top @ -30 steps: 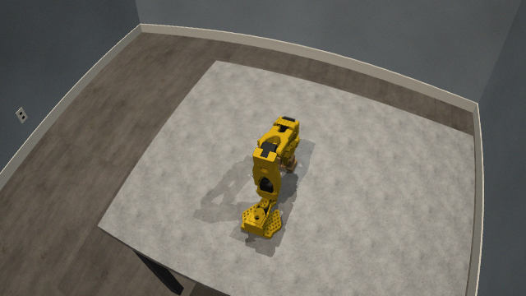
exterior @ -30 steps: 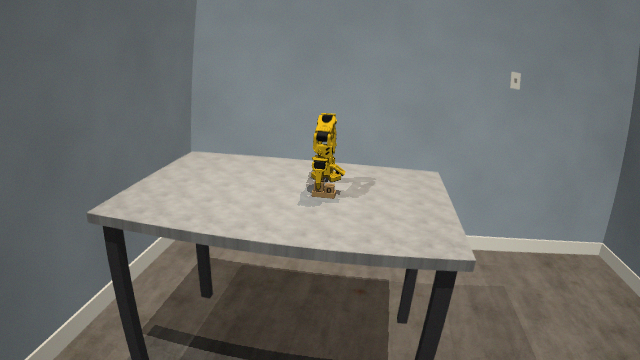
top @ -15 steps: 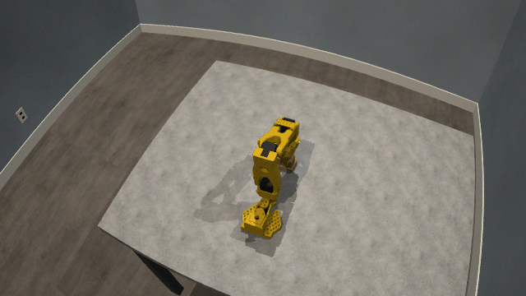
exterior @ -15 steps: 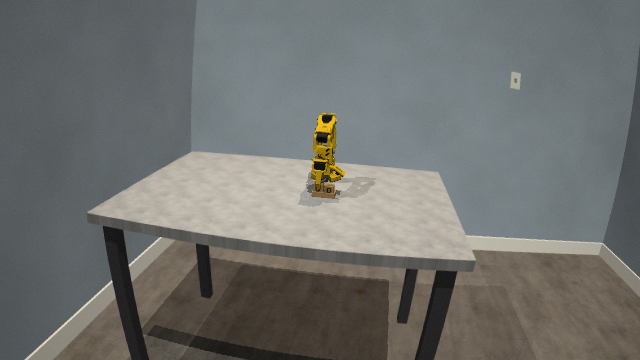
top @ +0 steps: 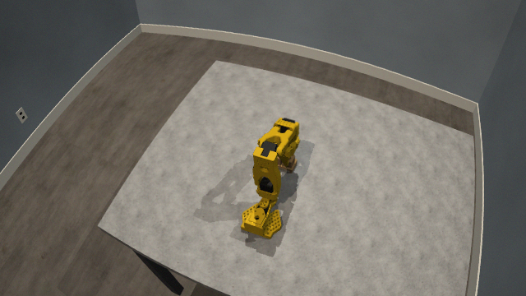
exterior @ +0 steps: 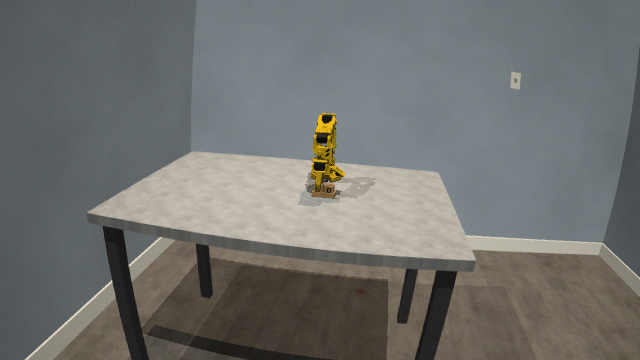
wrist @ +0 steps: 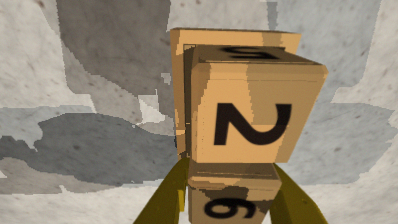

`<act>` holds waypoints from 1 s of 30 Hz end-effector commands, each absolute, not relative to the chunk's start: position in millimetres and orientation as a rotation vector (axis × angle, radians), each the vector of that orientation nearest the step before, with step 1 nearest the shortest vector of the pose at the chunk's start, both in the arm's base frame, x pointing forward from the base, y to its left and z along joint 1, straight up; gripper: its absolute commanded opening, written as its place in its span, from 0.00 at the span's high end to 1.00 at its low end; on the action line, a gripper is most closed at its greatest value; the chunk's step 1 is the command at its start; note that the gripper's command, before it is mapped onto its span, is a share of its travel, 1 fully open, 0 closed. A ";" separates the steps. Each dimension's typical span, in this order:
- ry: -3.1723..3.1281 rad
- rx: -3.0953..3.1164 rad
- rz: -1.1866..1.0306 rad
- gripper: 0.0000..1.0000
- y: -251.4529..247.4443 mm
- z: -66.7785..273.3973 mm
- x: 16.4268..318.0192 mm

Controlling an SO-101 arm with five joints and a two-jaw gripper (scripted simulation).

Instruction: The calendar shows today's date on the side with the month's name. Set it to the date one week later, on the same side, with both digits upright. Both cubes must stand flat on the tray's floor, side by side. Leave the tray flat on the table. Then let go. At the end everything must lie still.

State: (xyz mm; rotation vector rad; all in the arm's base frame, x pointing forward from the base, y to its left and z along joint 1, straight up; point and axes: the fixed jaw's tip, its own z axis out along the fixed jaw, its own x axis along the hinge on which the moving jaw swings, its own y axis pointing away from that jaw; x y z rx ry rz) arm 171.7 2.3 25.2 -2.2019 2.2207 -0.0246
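Calendar cubes of pale tan wood with black digits fill the wrist view. Two can be counted: the cube with the 2 (wrist: pixel 252 112) shows a bold 2 on its near face and a dark digit, too foreshortened to read, on its top face. Just below it in the view, between the yellow claw (wrist: pixel 227 202) fingers, sits the cube with the 6 (wrist: pixel 230 200), whose visible face carries a figure that reads as 6 or 9 depending on which way up it is taken. The claw is partly open, its fingers a cube's width apart, and grips this lower cube, one finger (wrist: pixel 160 200) on either side of it. Behind the cube with the 2, a flat tan panel rises beside and above it, part of the wooden tray (wrist: pixel 177 90); its month side cannot be read from here.

In the exterior view the single yellow arm (exterior: pixel 324 145) stands near the middle of the grey mottled table (exterior: pixel 250 210), folded downward over the small wooden calendar (exterior: pixel 324 191), which rests on the table just in front of the arm's base. A dark mark shows on the calendar's front, too small to read. From the top view the arm hides nearly all of the calendar; only a tan sliver (top: pixel 291 164) shows beside the wrist.
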 end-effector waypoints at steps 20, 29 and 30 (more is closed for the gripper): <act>2.190 -2.216 -0.039 0.79 4.3 26.5 173.4; 2.190 -2.216 -0.039 0.71 4.3 26.5 173.4; 2.190 -2.216 -0.039 0.70 4.3 26.5 173.4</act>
